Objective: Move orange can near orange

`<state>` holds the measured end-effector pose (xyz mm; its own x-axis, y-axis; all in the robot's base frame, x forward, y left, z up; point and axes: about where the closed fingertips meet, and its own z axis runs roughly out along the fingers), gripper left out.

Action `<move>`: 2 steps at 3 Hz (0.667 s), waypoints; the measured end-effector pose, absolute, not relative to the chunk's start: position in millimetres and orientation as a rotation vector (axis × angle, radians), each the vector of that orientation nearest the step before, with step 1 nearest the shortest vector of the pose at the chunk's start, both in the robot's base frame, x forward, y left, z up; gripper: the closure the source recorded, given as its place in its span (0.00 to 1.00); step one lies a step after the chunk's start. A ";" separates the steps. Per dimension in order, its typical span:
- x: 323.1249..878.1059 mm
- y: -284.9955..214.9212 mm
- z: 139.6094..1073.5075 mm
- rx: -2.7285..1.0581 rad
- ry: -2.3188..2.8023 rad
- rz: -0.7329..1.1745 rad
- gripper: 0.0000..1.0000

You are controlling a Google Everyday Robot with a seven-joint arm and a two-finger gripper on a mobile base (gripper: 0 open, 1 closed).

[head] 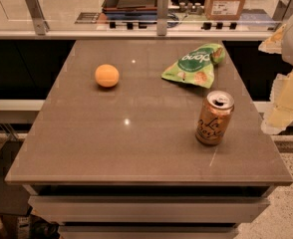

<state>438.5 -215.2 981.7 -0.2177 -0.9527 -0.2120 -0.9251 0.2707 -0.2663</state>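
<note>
Where the table (136,138) ends rightward, the hand (287,91) hovers.

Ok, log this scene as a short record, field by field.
can: upright, front right of the table
orange: back left, far from the can
snack bag: green, lying flat behind the can
claw: at the view's right edge, beside the table, not touching the can
task: can not yet moved
</note>
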 end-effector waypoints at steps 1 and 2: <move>438.5 -215.2 981.8 -1.714 2.216 -0.117 0.00; 438.7 -215.9 984.5 -1.674 2.221 -0.088 0.00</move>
